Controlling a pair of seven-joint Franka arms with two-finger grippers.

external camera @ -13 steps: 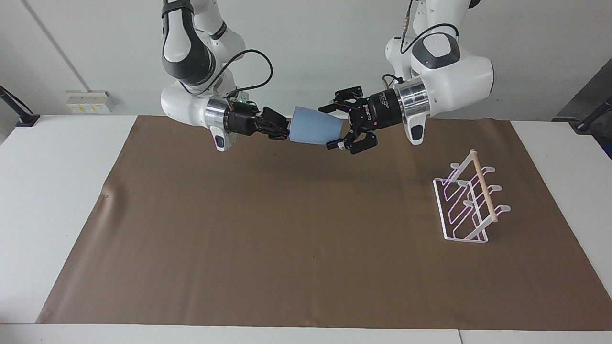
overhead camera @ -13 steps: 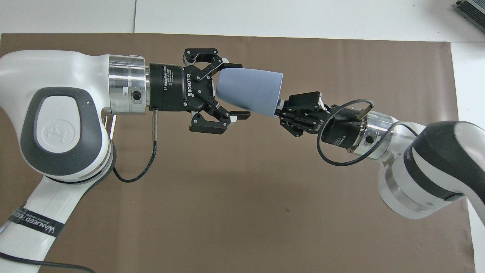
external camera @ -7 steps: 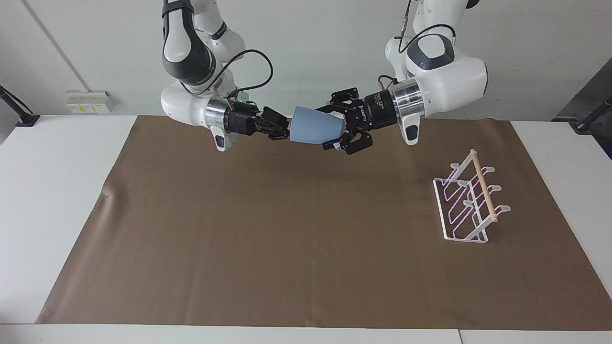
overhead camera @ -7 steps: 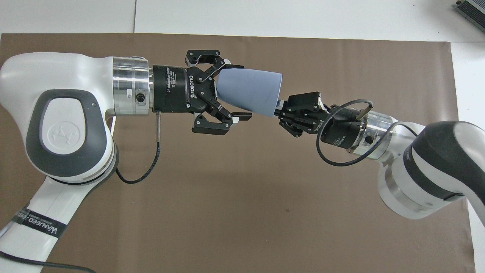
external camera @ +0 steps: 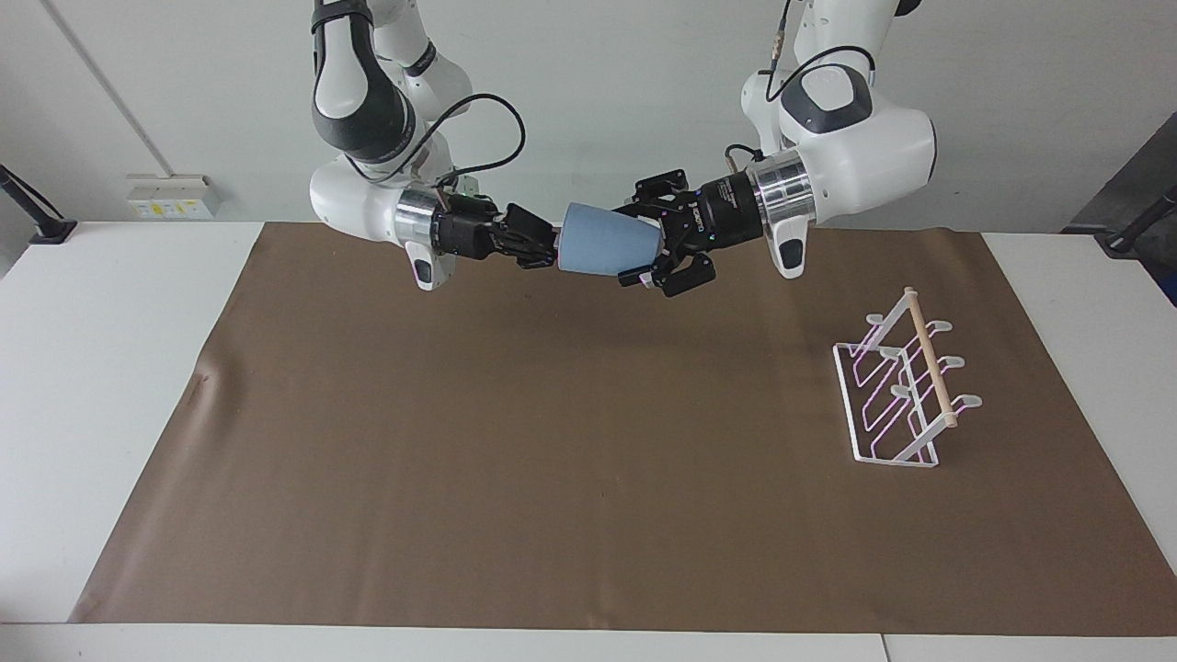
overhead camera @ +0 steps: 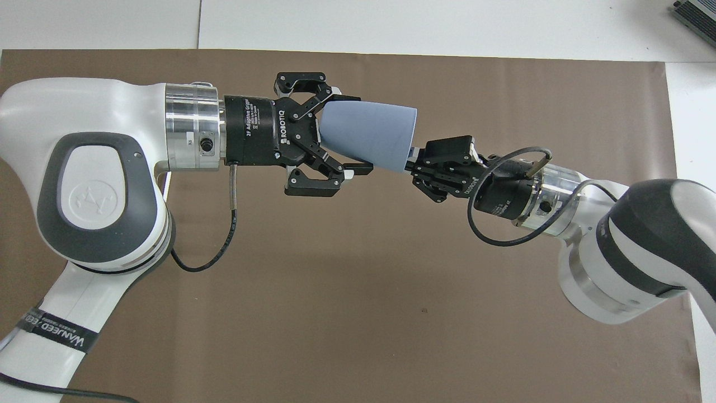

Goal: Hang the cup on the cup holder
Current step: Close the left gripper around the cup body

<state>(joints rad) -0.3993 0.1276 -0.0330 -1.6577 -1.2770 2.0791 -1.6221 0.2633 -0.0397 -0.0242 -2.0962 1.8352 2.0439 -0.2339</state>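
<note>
Mid-air handover over the brown mat [external camera: 570, 441], at the robots' end of the table; cup [external camera: 607, 250] lying sideways between both grippers; right gripper [overhead camera: 414, 162] pinched shut on the cup's wide rim; left gripper [overhead camera: 341, 134] drawn in around the narrow base, lower finger [overhead camera: 358, 168] now closer to the wall than a second ago, though contact impossible to confirm from here; probably a grip in the making, so release by the right arm likely premature for now; holder [external camera: 906, 386] standing on the mat toward the left arm's end, well apart, prongs bare; nothing else between cup and holder.
</note>
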